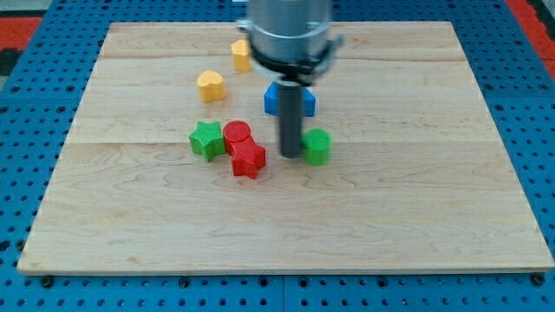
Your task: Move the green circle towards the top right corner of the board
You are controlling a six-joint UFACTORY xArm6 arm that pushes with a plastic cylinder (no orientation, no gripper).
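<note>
The green circle (317,146) sits near the board's middle, apart from the other blocks. My tip (290,154) stands just to its left, touching or nearly touching it. The rod and the arm body above it hide part of the blue blocks (272,98). The board's top right corner (451,26) lies far up and to the right of the circle.
A green star (206,139), a red circle (237,134) and a red star (248,159) cluster left of the tip. A yellow heart (210,85) and another yellow block (240,54) sit at upper left. Blue pegboard surrounds the wooden board (416,191).
</note>
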